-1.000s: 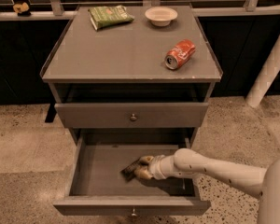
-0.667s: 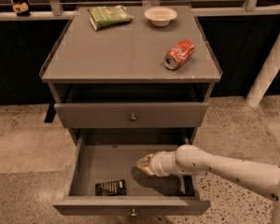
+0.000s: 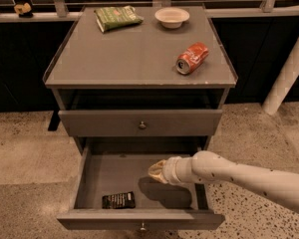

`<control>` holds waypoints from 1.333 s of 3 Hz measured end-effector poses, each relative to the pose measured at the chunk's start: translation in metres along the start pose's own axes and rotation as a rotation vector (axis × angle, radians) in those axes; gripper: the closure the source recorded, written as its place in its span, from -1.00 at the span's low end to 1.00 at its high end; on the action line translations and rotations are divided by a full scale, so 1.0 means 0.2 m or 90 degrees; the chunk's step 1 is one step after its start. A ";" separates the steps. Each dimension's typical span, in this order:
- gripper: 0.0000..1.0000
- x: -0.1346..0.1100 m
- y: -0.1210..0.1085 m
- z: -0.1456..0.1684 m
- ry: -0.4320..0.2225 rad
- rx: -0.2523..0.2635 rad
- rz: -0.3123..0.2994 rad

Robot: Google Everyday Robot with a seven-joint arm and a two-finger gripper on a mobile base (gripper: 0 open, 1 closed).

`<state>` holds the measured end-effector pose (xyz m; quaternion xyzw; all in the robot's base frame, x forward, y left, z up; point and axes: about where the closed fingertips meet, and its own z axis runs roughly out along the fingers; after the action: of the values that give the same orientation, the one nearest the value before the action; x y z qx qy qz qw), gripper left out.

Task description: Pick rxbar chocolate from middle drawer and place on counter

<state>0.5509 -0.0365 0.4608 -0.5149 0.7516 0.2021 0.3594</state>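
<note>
camera view: only view, looks down on the cabinet from the front
drawer: lowest one, pulled open; the knobbed front above is shut
chocolate bar: lies flat on the drawer floor, front-left area, just behind the front panel, long side roughly parallel to it
gripper: inside the drawer opening, above the floor near the middle, up and right of the chocolate bar, not touching it
jaw state: cannot tell from this angle; the bar is not in it
arm: comes in from the right over the drawer's right wall
counter: holds a red can on its side at right, a green snack bag back left, a white bowl at the back; bare space at front left
handling (judgement): light, thin, fairly stiff, wrapper likely slick; sits flush on the floor, so little height to grab
hold (judgement): top-down across the short width, near the middle
risk (judgement): it skids toward the front panel as the jaws close
writing: white lettering on the bar, not readable; white script on the can, not readable; nothing legible on the bag
</note>
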 end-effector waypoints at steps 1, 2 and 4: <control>0.16 0.00 0.00 0.00 0.000 0.000 0.000; -0.28 0.00 0.00 0.00 0.000 0.000 0.000; -1.00 0.00 0.00 0.00 0.000 0.000 0.000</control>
<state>0.5508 -0.0362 0.4607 -0.5150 0.7515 0.2023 0.3593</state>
